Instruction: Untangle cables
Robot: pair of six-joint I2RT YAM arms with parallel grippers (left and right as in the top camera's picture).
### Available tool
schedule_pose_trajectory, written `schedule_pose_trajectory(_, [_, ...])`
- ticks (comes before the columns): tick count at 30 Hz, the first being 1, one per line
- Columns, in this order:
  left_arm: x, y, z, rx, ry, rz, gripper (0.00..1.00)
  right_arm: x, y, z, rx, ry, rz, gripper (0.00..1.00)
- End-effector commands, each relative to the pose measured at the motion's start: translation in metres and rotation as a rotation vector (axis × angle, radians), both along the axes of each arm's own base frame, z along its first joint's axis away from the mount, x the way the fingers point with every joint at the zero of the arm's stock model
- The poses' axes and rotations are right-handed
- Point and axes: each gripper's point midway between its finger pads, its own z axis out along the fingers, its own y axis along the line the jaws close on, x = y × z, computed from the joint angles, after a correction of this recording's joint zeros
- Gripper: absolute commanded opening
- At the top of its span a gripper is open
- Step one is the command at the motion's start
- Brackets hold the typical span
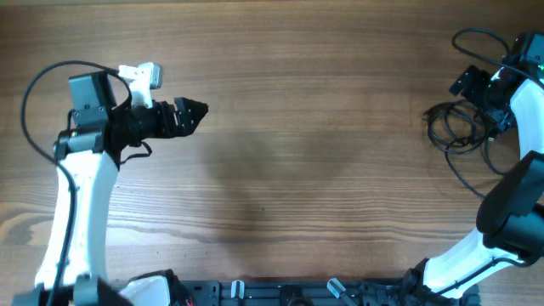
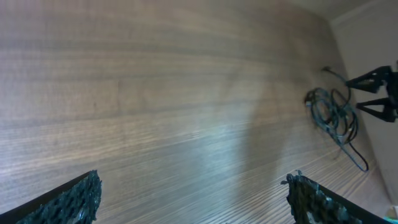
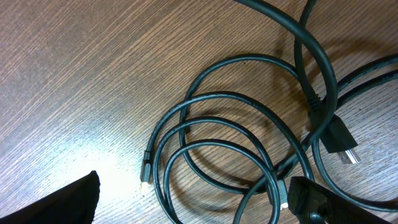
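Observation:
The cables [image 1: 457,127] lie as a loose bundle of thin black loops at the table's right side. In the right wrist view the cables [image 3: 230,143] form several overlapping coils, with a small plug end [image 3: 147,168] at the left and a thicker plug [image 3: 339,142] at the right. My right gripper [image 3: 194,185] hovers open just over the coils, holding nothing; the overhead view shows it [image 1: 481,104] at the bundle's upper right. My left gripper [image 1: 200,109] is open and empty far to the left, pointing right. From the left wrist view, the cables [image 2: 333,115] are far off.
Bare wooden table [image 1: 297,170] spans the space between the two arms. A long cable strand [image 1: 463,178] trails toward the front from the bundle, near the right arm's base link [image 1: 510,212]. The table's right edge [image 2: 373,143] runs close behind the bundle.

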Motion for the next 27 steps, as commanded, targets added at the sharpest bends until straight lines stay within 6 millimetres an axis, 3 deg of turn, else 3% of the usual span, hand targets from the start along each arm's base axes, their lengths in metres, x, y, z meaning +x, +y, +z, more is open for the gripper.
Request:
schedule_pose_trajectory(1, [-0.019, -0.006, 0.058, 0.042, -0.197, -0.023, 1.0, 0.001, 0.0, 0.006, 0.006, -0.022, -0.007, 1.0])
schedule_pose_trajectory(6, [-0.076, -0.016, 0.146, 0.1, -0.514, -0.022, 1.0, 0.001, 0.0, 0.006, 0.006, -0.022, -0.007, 1.0])
schedule_pose_trajectory(8, [-0.094, -0.019, 0.164, 0.114, -0.59, -0.022, 1.0, 0.001, 0.0, 0.006, 0.006, -0.022, -0.007, 1.0])
schedule_pose_trajectory(12, [-0.114, -0.026, 0.176, 0.119, -0.645, -0.037, 1.0, 0.001, 0.0, 0.006, 0.006, -0.022, -0.007, 1.0])
schedule_pose_trajectory(17, [-0.166, -0.052, 0.193, 0.099, -0.749, -0.132, 1.0, 0.001, 0.0, 0.006, 0.006, -0.022, -0.007, 1.0])
schedule_pose_trajectory(19, [-0.181, -0.051, 0.201, 0.121, -0.804, -0.11, 1.0, 0.001, 0.0, 0.006, 0.006, -0.022, -0.007, 1.0])
schedule_pose_trajectory(22, [-0.197, -0.047, 0.199, 0.145, -0.846, -0.077, 1.0, 0.001, 0.0, 0.006, 0.006, -0.022, -0.007, 1.0])
schedule_pose_trajectory(27, [-0.208, -0.037, 0.169, 0.186, -0.938, -0.003, 1.0, 0.001, 0.0, 0.006, 0.006, -0.022, -0.007, 1.0])
